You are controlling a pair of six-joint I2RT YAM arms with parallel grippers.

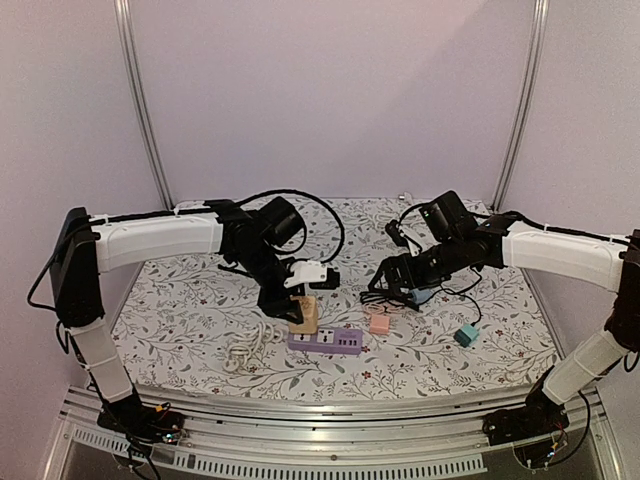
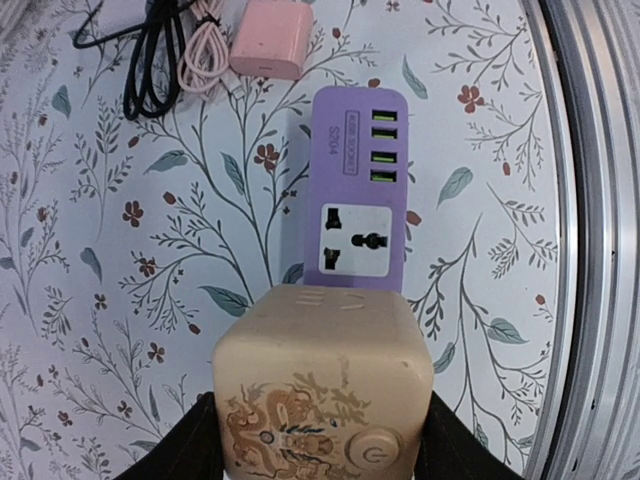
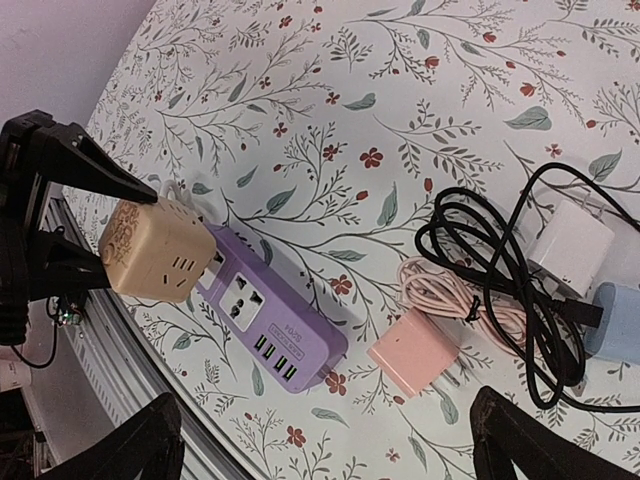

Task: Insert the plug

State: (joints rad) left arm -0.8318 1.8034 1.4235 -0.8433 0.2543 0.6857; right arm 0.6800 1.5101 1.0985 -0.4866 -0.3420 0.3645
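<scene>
Near end of purple strip (image 2: 357, 200) hidden behind cube adapter (image 2: 322, 385); adapter's btm cut off, prongs unseen.

Lab test booth, by the looks: plain pale walls (image 1: 330, 90), metal posts (image 1: 143, 110), aluminium rail (image 1: 330, 415) at the table (image 1: 190, 300) near edge.

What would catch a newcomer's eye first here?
The beige cube, clamped in the left gripper, sits over one end of the purple strip; whether it is seated is unclear. Off to the right, the right gripper hangs open above a pink charger and tangled black cable.
</scene>
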